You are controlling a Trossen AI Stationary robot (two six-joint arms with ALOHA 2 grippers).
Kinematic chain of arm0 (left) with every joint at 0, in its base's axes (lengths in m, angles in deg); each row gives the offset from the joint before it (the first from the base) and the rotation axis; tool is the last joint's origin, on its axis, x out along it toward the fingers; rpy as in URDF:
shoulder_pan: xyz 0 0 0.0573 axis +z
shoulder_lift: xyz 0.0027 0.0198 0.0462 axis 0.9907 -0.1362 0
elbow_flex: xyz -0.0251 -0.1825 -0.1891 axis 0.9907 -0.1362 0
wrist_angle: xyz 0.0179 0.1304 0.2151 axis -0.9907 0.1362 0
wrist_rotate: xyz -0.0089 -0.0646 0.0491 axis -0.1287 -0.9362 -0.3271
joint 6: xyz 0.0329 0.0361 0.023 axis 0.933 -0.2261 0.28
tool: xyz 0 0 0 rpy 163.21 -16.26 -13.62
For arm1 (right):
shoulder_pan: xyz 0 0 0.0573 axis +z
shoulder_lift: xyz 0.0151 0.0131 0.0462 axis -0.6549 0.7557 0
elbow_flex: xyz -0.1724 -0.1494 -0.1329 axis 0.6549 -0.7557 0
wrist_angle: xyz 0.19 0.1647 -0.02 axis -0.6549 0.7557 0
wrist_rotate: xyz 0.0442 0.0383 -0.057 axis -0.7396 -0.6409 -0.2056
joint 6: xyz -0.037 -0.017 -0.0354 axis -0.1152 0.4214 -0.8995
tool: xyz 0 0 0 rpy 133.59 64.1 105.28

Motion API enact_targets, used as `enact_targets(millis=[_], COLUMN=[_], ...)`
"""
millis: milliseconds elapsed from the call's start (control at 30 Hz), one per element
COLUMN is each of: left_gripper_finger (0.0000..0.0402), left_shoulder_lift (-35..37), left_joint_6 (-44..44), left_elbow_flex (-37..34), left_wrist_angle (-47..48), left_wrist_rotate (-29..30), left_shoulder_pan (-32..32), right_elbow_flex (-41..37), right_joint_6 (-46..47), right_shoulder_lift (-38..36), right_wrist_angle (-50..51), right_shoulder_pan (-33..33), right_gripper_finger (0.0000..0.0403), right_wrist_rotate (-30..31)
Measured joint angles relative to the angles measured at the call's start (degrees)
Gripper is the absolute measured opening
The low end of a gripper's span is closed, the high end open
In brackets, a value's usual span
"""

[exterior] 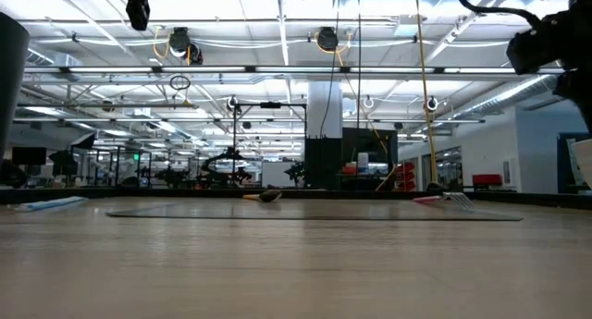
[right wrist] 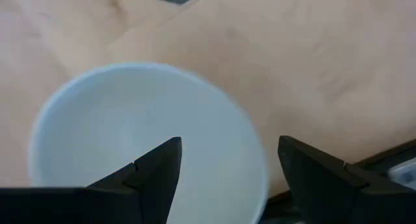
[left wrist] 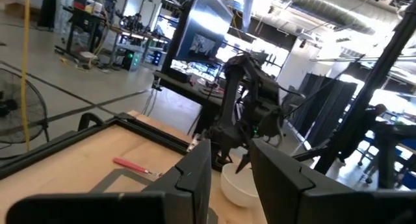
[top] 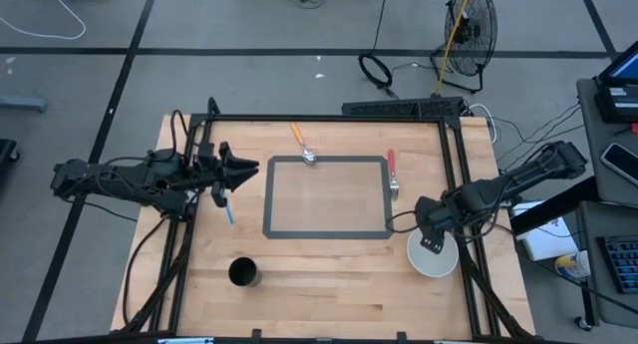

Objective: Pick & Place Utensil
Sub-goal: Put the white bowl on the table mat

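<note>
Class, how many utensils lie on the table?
3: an orange-handled utensil at the mat's far edge, a red-handled fork at its right edge, a blue-handled utensil left of it.

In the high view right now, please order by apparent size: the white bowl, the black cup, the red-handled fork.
1. White round bowl, clearly largest.
2. Black cylindrical cup and red-handled metal fork: unsure; the fork is longer but thinner.
</note>
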Motion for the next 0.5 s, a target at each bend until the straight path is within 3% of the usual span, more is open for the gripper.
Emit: enact_targets(millis=[267, 500], left_gripper_finger=[0.0113, 0.0113], left_shoulder_lift=[-0.07, -0.07], left_joint_6=[-0.07, -1.62], left_elbow_flex=[0.0, 0.0], left_wrist_angle=[0.02, 0.07], left_wrist_rotate=[1.45, 1.43], left_shoulder_pan=[0.02, 0.02], right_elbow_flex=[2.28, 4.74], right_joint_6=[-11.34, -24.44], right_shoulder_lift=[5.66, 5.1], right_wrist_angle=[0.76, 1.29], right_shoulder_pan=[-2.41, -4.65], right_gripper_finger=[0.0254, 0.0254], right_wrist_rotate=[0.16, 4.4])
